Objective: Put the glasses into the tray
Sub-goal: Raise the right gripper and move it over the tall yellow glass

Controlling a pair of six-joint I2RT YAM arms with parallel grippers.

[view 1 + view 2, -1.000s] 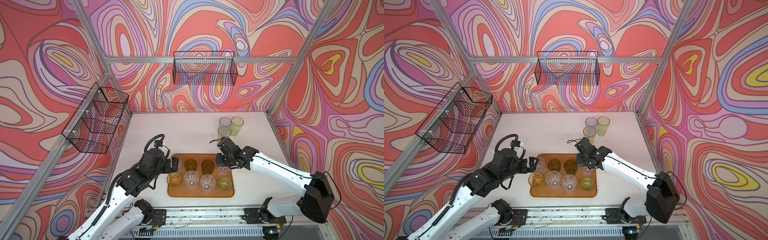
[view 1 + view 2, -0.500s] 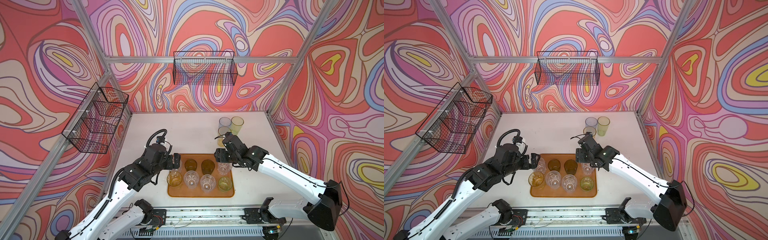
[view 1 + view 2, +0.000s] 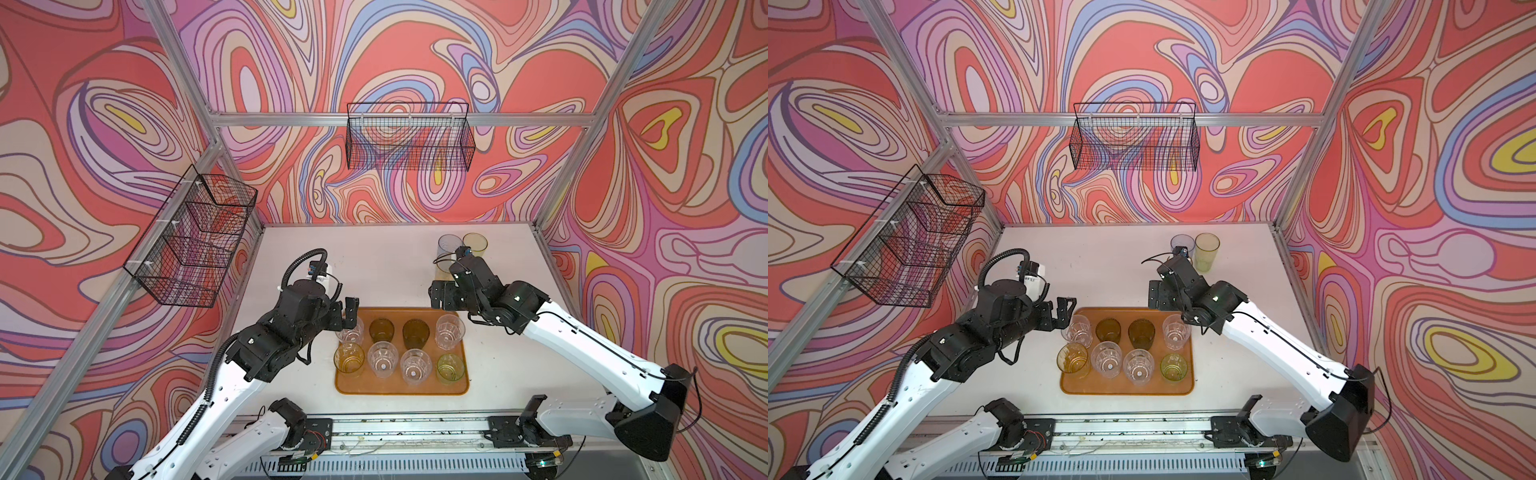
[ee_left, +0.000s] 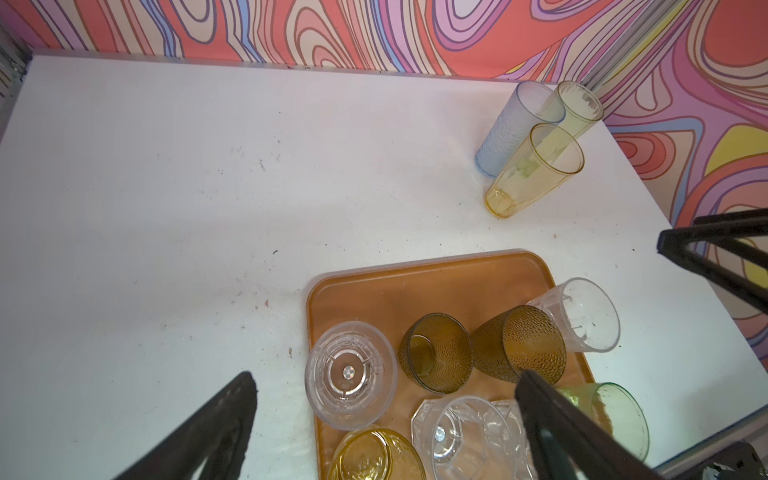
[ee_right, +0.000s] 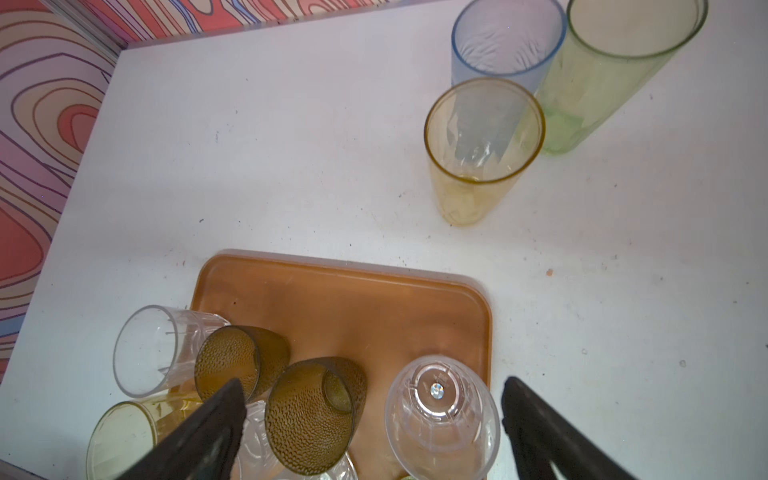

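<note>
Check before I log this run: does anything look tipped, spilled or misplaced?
Nothing looks tipped or spilled. The tall yellow tumbler, grey-blue tumbler and yellow-green tumbler stand clustered on the table, outside the tray.

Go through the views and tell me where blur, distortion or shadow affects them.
In both top views: even light, sharp, no hard shadows, but the frame posts splay outward. Left wrist view: the left fingers are dark and blurred; the tall yellow glass leans from wide-angle distortion. Right wrist view: the right fingers equally soft.
</note>
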